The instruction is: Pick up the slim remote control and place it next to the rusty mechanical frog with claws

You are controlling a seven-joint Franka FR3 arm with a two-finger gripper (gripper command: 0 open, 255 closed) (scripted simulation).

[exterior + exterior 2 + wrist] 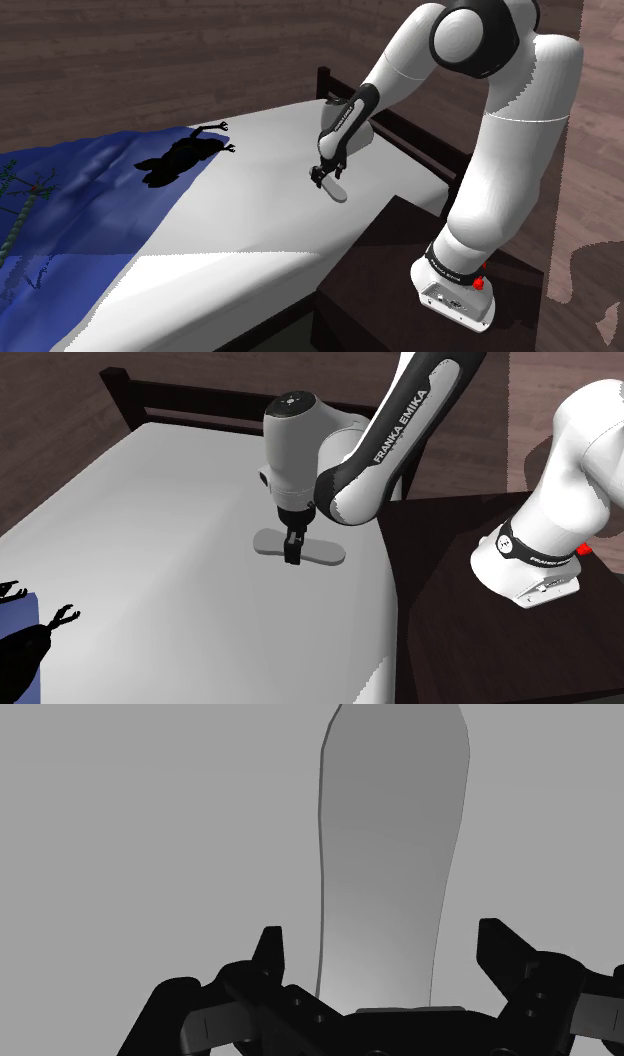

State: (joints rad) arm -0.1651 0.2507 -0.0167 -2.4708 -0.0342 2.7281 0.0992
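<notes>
My black two-finger gripper (293, 552) hangs straight down over the slim, flat grey remote control (325, 553), fingers spread. In the wrist view the remote (390, 854) runs lengthwise between my fingertips (268, 952) with a gap on each side, so I am not clasping it. It lies flat on the pale grey bed (260, 235), near the edge that borders the dark nightstand (450, 602) where my stand sits, and not far from the dark headboard (200, 397).

From the remote towards the shoulder view's left, a wide stretch of bare mattress opens. Well apart across it sits the clawed frog figure (185, 158), on the edge of a rumpled blue blanket (90, 200), its claws reaching onto the grey. It renders almost black, so I cannot judge its surface.

I count one remote, one frog, one blanket.
</notes>
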